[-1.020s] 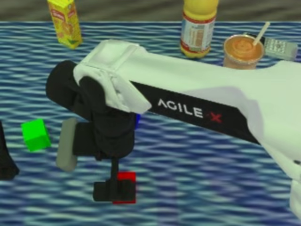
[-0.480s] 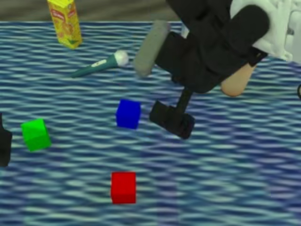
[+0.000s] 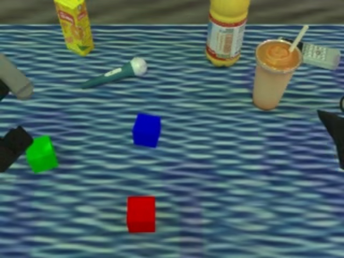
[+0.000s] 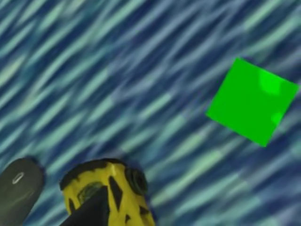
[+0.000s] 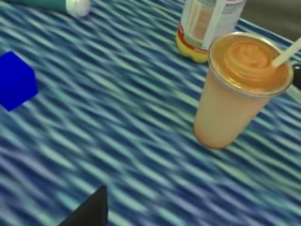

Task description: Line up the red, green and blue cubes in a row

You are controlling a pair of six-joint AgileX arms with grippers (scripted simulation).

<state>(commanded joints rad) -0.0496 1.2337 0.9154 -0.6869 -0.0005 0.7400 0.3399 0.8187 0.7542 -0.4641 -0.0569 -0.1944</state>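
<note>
Watching L gripper [image 3: 13,148]: touching or just beside green cube [image 3: 41,153], you can't tell its grip (edge-cropped).
Red cube [image 3: 141,214]: near edge.
Blue cube [image 3: 147,129]: centre.
R gripper [image 3: 334,134]: parked right, grip unclear.

Three small plain cubes, one red [image 3: 141,214], one green [image 3: 42,153], one blue [image 3: 147,130]; one yellow juice carton [image 3: 74,26], one orange bottle [image 3: 227,31], one drink cup [image 3: 274,74], one teal microphone [image 3: 115,73].

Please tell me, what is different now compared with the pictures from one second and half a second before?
The right arm, which reached over the red cube a second ago, has pulled back to the table's right edge; only the right gripper shows there. The left gripper has come in from the left and is now beside the green cube. The red, green and blue cube have not moved, and nothing is held.
</note>
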